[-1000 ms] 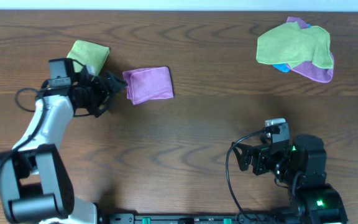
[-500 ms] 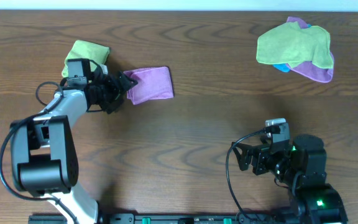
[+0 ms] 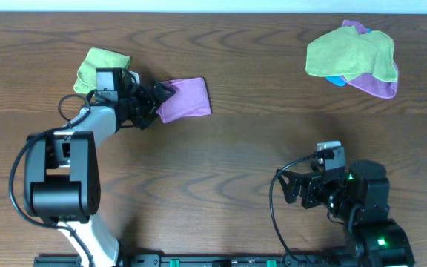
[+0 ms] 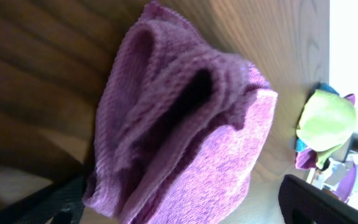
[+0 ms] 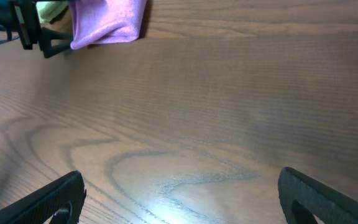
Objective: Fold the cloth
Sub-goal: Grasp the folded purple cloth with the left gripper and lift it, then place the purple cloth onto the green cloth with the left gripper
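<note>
Purple cloth [image 3: 186, 99], folded, lies at the table's [image 3: 221, 163] 10 o'clock.
The left gripper [image 3: 156, 102], spread wide, straddles its bunched 9 o'clock edge, and the long axis runs 9 to 3. The right gripper [image 3: 286, 189] is spread and empty at 5 o'clock.

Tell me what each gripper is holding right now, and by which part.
The left gripper straddles the purple cloth at its bunched left end; it is not clamped yet. The right gripper is open, holding nothing.
</note>
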You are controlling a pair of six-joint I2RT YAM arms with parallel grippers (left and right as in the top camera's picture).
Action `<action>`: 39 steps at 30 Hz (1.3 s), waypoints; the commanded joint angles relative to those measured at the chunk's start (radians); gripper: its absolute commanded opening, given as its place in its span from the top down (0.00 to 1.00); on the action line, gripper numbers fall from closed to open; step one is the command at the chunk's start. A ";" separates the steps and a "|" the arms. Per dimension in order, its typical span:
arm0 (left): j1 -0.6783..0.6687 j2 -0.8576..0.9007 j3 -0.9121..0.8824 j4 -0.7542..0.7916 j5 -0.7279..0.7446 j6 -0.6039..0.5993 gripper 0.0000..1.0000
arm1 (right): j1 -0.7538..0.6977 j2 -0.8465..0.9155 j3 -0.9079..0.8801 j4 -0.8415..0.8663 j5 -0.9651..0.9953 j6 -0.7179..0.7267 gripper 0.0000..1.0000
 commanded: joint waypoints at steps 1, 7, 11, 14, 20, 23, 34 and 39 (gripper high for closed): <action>-0.011 0.069 -0.009 0.013 -0.033 -0.009 0.17 | -0.007 -0.004 -0.006 0.001 -0.007 0.018 0.01; -0.014 0.126 -0.009 0.051 -0.032 -0.005 0.55 | -0.007 -0.004 -0.006 0.001 -0.007 0.018 0.01; -0.014 0.147 -0.009 0.096 -0.002 -0.005 0.94 | -0.007 -0.004 -0.006 0.001 -0.007 0.018 0.01; -0.014 0.141 -0.007 0.157 0.027 -0.005 0.94 | -0.007 -0.004 -0.006 0.001 -0.007 0.018 0.01; -0.002 0.095 0.070 0.229 0.094 -0.040 0.94 | -0.007 -0.004 -0.006 0.001 -0.007 0.018 0.01; 0.010 0.053 0.144 0.211 0.090 -0.043 0.94 | -0.007 -0.004 -0.006 0.001 -0.007 0.018 0.01; 0.137 -0.013 0.526 -0.168 -0.148 0.032 0.94 | -0.007 -0.004 -0.006 0.001 -0.007 0.018 0.01; 0.184 -0.013 0.583 -0.176 -0.202 0.033 0.95 | -0.007 -0.004 -0.006 0.001 -0.007 0.018 0.01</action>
